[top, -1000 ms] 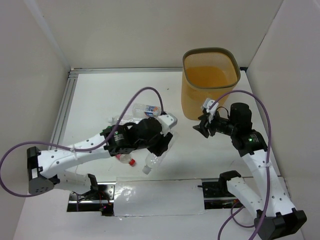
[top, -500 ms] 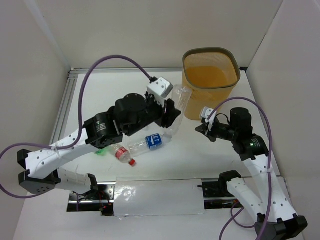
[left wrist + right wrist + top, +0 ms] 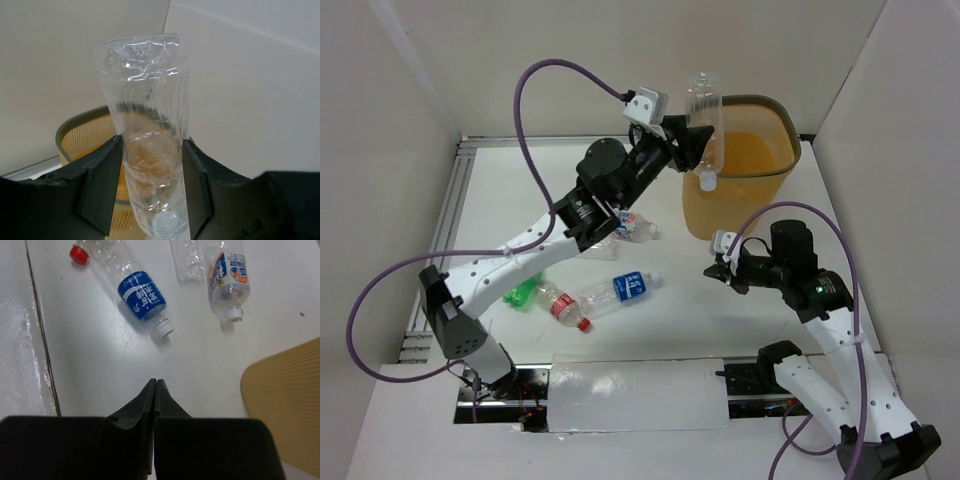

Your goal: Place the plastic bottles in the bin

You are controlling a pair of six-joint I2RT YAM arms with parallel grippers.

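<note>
My left gripper (image 3: 697, 143) is shut on a clear unlabelled plastic bottle (image 3: 703, 128) and holds it high at the bin's near-left rim, cap end down. In the left wrist view the bottle (image 3: 150, 150) stands between the jaws, the bin (image 3: 85, 137) behind it. The yellow-orange bin (image 3: 740, 165) stands at the back right. My right gripper (image 3: 712, 272) is shut and empty, low over the table in front of the bin. On the table lie a blue-labelled bottle (image 3: 615, 290), a red-capped bottle (image 3: 560, 305), a green bottle (image 3: 523, 295) and an orange-labelled bottle (image 3: 632, 227).
The right wrist view shows the blue-labelled bottle (image 3: 140, 292), the orange-labelled bottle (image 3: 229, 282), a clear bottle (image 3: 187, 260), a red cap (image 3: 78, 254) and the bin's wall (image 3: 285, 415). White walls enclose the table on three sides.
My left arm lifted the clear bottle from the table's middle up and to the right, to the bin's rim. My right gripper moved slightly lower and nearer.
</note>
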